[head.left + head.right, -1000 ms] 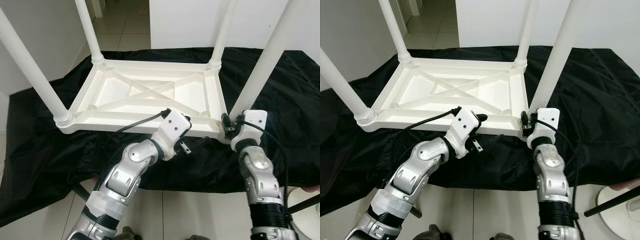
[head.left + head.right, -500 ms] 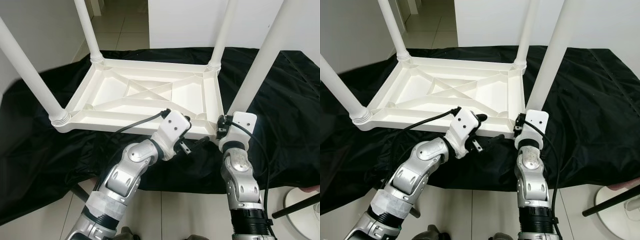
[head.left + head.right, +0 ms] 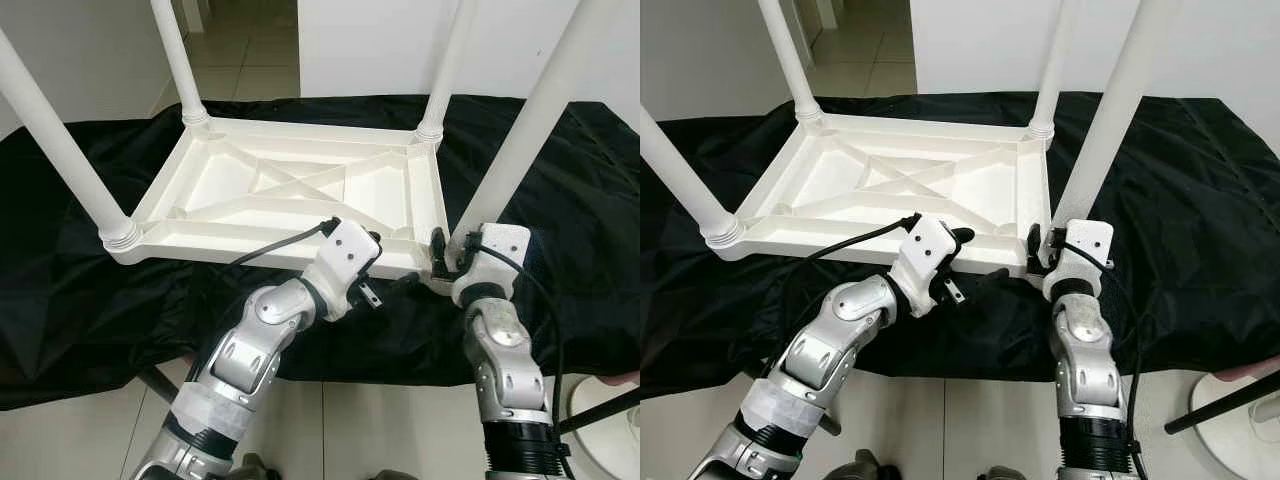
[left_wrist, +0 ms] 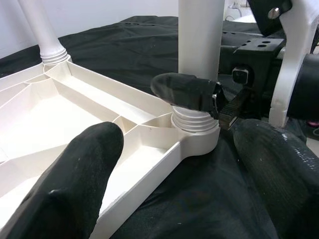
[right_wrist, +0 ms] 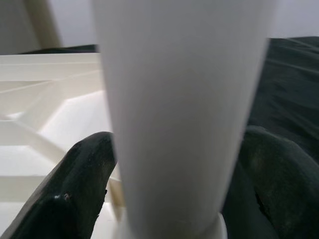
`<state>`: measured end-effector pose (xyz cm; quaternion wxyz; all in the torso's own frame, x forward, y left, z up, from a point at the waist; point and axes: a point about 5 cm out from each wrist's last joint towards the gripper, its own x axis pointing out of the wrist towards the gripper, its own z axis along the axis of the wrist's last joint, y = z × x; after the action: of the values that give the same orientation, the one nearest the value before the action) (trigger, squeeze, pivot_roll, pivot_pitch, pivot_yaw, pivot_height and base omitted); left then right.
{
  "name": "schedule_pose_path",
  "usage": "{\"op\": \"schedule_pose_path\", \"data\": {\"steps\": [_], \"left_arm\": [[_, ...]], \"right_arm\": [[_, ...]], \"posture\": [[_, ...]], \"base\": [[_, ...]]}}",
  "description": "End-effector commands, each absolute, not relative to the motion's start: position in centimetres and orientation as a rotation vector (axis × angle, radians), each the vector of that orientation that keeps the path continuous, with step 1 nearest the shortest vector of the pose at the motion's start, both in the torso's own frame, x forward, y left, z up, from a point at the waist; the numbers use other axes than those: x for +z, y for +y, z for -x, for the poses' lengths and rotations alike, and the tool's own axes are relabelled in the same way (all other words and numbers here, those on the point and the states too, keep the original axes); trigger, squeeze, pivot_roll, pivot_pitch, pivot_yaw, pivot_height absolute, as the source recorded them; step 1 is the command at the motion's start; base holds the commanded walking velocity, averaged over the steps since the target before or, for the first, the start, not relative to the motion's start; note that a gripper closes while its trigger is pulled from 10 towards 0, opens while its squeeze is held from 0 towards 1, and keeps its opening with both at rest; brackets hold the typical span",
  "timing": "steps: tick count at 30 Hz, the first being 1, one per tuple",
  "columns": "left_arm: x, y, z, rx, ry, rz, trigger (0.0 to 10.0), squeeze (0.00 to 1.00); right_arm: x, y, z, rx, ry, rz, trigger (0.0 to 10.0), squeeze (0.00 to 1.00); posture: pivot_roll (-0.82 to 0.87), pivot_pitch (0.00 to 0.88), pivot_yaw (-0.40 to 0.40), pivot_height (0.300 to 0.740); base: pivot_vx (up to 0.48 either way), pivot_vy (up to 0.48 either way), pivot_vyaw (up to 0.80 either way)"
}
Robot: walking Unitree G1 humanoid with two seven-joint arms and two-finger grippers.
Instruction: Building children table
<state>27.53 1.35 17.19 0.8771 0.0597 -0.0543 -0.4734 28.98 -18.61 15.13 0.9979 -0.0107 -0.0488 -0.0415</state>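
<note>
Four white plastic legs stand on upturned white ribbed tabletop [image 3: 300,185], on black cloth [image 3: 90,300]. My right pincer [image 5: 164,199] clasps near-right leg [image 3: 520,140] at base; left pincer [image 4: 174,149] released beside. Judgement: press straight down, keep leg upright.

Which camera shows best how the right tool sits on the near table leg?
The left wrist view: one finger of the right tool presses the near leg just above its ribbed collar. The right wrist view sees the leg blurred between both fingers. The eye views show it smaller.
</note>
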Motion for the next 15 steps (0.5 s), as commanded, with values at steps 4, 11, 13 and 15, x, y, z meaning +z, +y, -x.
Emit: {"op": "schedule_pose_path", "data": {"steps": [4,11,13,15], "left_arm": [[17.1,1.7,-27.7,-0.98,-0.114,-0.142,10.0,0.0],[17.0,2.0,-27.7,-0.979,-0.107,-0.151,10.0,0.0],[17.0,2.0,-27.7,-0.981,-0.106,-0.151,10.0,0.0],[17.0,2.0,-27.6,-0.982,-0.105,-0.151,10.0,0.0]], "right_arm": [[15.0,-18.5,-29.3,0.018,-0.098,0.016,10.0,0.0],[14.9,-19.3,-29.3,0.297,-0.082,0.125,10.0,0.0],[14.8,-19.7,-29.4,0.348,-0.067,0.145,10.0,0.0],[14.8,-20.7,-29.8,0.432,-0.04,0.195,10.0,0.0]], "posture": [[-0.07,0.0,0.035,0.74],[-0.07,0.0,0.042,0.74],[-0.07,0.0,0.043,0.74],[-0.06,0.0,0.048,0.74]], "base": [[0.0,0.0,0.0],[0.0,0.0,0.0],[0.0,0.0,0.0],[0.0,0.0,0.0]]}}
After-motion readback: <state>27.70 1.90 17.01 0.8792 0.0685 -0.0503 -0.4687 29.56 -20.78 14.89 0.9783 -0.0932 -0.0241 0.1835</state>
